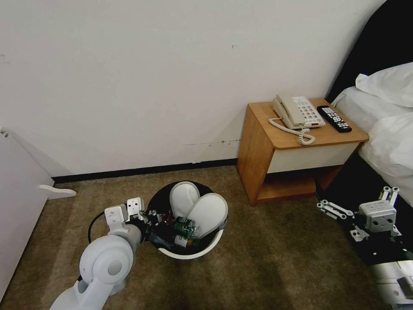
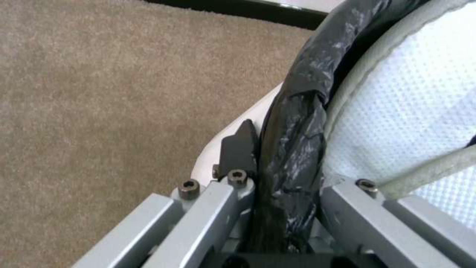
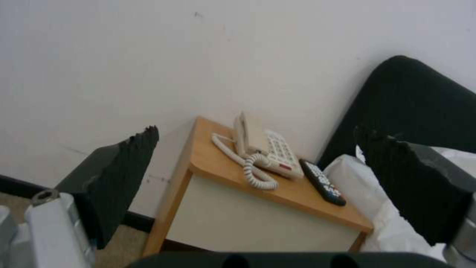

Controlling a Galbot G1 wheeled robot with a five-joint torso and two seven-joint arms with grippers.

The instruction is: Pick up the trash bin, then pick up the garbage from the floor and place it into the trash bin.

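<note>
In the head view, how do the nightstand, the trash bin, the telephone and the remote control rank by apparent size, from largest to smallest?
1. Nightstand
2. Trash bin, though it is nearer the camera, so this gap is less certain
3. Telephone
4. Remote control

The floor (image 2: 99, 93) is covered in matt, short-pile carpet. The trash bin (image 1: 202, 252) is made of smooth white plastic, lined with a crinkled, glossy black bag (image 2: 297, 123). The slippers (image 1: 206, 213) inside are made of dimpled white cloth. Brushed grey metal is seen on the left end effector (image 2: 282, 175), its fingers (image 2: 238, 149) being matt black, perhaps rubber. The table (image 1: 297, 137) is finished in smooth wood.
</note>
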